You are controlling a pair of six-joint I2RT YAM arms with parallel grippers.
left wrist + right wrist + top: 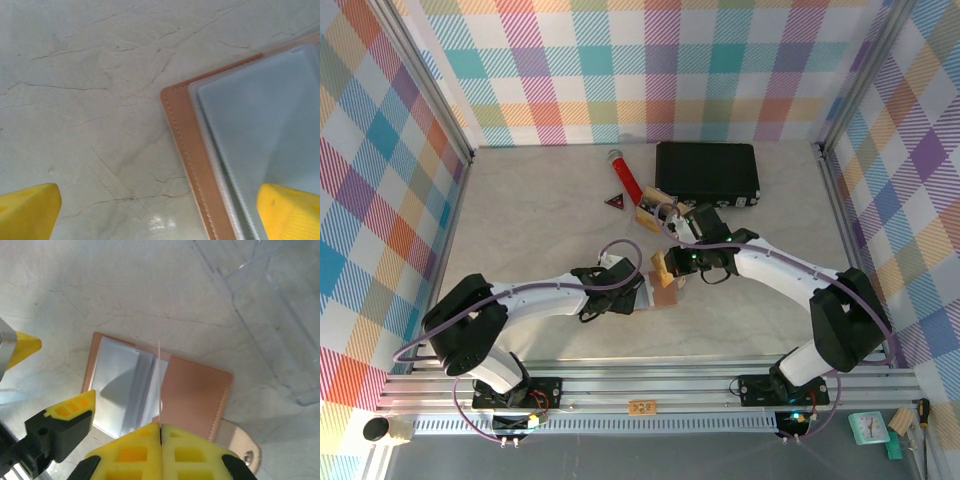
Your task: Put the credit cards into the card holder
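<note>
Card holder point(663, 292) point(187, 145) point(195, 390), reddish-brown, open flat on the marbled table point(530, 220) between the two grippers.
Clear sleeves face up, and a snap tab sticks out at one edge. Right gripper point(665, 265) point(161, 426): jaws pressed together on a credit card point(159, 385) held edge-on just above the fold. Left gripper point(630, 295) point(160, 207): jaws wide apart, low at the holder's corner, with one yellow finger over a sleeve and the other over bare table. Clear plastic tray point(650, 215) point(280, 315), black case point(707, 170) and red triangle point(615, 202) lie farther back.
</note>
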